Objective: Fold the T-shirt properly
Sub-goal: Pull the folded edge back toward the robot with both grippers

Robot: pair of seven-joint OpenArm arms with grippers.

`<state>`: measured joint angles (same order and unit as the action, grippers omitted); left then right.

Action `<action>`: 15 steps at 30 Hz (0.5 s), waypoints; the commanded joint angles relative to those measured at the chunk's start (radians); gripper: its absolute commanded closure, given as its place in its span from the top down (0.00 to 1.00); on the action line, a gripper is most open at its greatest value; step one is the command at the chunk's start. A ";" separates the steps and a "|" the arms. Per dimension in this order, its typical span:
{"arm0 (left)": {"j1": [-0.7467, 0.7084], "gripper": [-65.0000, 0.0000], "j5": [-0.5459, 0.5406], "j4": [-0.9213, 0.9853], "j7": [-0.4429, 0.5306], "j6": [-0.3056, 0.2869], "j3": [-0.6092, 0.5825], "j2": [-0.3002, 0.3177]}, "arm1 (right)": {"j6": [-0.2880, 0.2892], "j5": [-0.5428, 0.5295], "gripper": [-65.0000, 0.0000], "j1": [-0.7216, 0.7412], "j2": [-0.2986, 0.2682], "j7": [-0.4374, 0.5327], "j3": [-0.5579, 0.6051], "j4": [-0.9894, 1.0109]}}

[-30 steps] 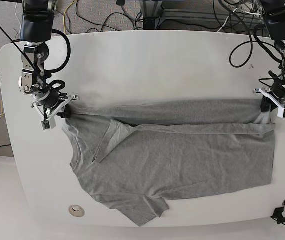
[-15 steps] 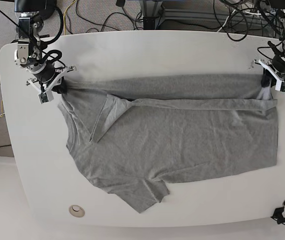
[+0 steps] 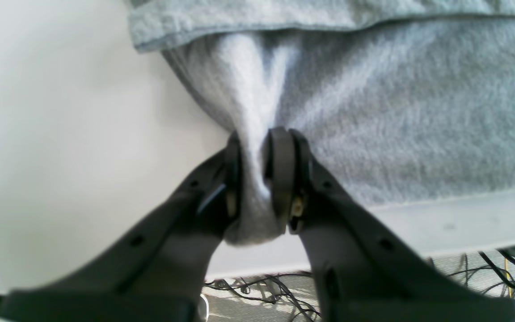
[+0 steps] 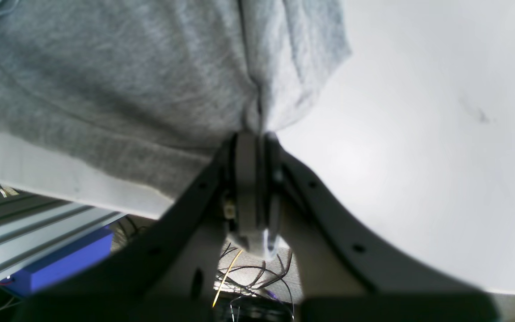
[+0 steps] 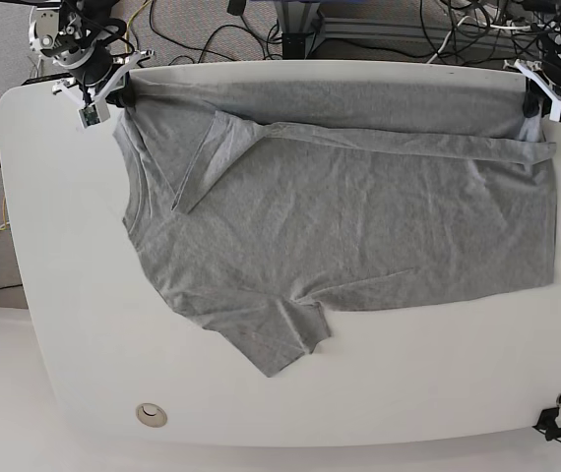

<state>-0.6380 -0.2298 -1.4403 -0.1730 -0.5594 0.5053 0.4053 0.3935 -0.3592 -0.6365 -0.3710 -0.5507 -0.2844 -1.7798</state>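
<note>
Both arms have hauled the heather-grey, wrinkled cotton T-shirt [image 5: 340, 216] toward the far edge of the white rounded table [image 5: 64, 324]. A second ago the gripped edge sat a short way in from the far edge; now it is held up right along the far rim, and the whole garment has slid with it.

Left gripper [image 3: 257, 179]: jaws pressed together on a bunched wad of grey fabric at the hem-end corner, near the table edge, cables visible below. Right gripper [image 4: 253, 179]: jaws pinched on a thin fold at the shoulder end, also at the rim.

The shirt lies on the table with its far edge held up, neck end toward the right arm's side, hem toward the left arm's. A long strip of the far side is folded over onto the body, one sleeve tucked diagonally across the chest, the other sleeve sticking out at the near edge. No lettering shows.

My read: this was a drag to tension and straighten the cloth. Wrinkles look reduced, but the fold itself isn't advanced; the near sleeve and near side are unfolded.
</note>
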 commanded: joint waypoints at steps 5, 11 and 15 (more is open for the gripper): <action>-0.070 0.10 0.076 0.014 -0.122 -0.006 -0.007 -0.036 | -0.003 0.035 0.00 -0.039 -0.010 -0.061 -0.002 0.005; -0.085 0.10 0.079 0.014 -0.122 -0.006 -0.007 -0.038 | -0.003 0.035 0.00 -0.059 -0.012 -0.061 -0.022 0.008; -0.095 0.10 0.079 0.014 -0.122 -0.006 -0.007 -0.036 | -0.003 0.035 0.00 -0.061 -0.010 -0.061 -0.029 0.010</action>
<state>-0.6994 -0.2535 -1.4460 -0.1261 -0.5514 0.5110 0.3748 0.4019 -0.3668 -0.6827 -0.3744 -0.5385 -0.3130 -1.7794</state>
